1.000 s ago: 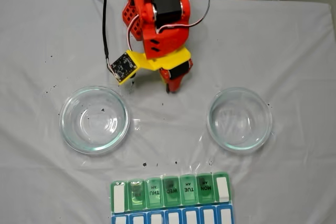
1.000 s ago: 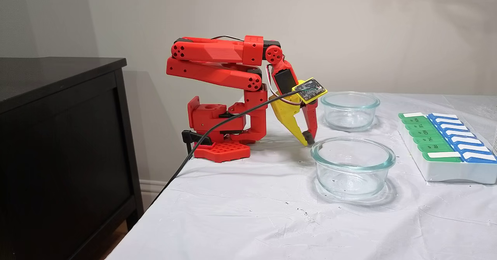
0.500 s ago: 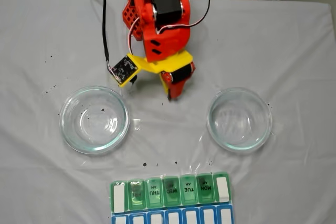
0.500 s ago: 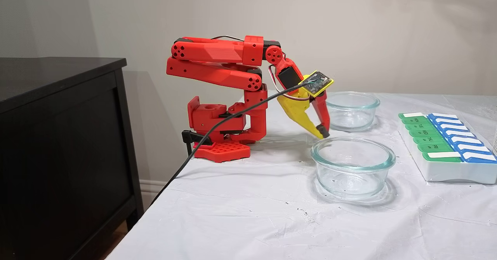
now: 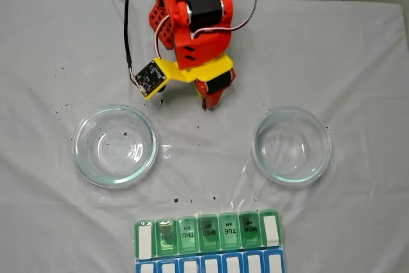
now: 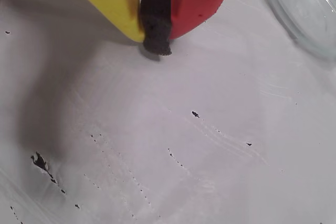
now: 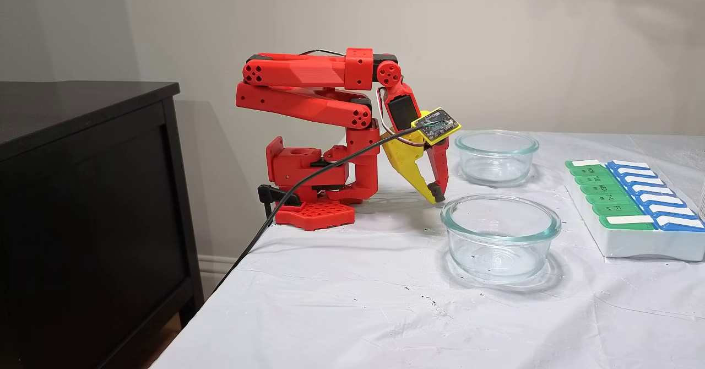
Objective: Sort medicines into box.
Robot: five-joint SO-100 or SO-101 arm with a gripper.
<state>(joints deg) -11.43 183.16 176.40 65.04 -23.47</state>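
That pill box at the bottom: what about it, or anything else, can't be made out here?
- Pill box: the fixed view from above cuts off its blue row at the bottom edge.
- Lids: too cloudy to tell what lies inside.
- Tool: in the wrist view, dark foam fills the tips; anything pinched there is hidden.

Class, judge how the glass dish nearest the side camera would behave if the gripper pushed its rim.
The glass dish is wide and low, so it probably slides rather than tips. Thick clear walls suggest weight, and breakage if knocked off. The white cloth might bunch under it.
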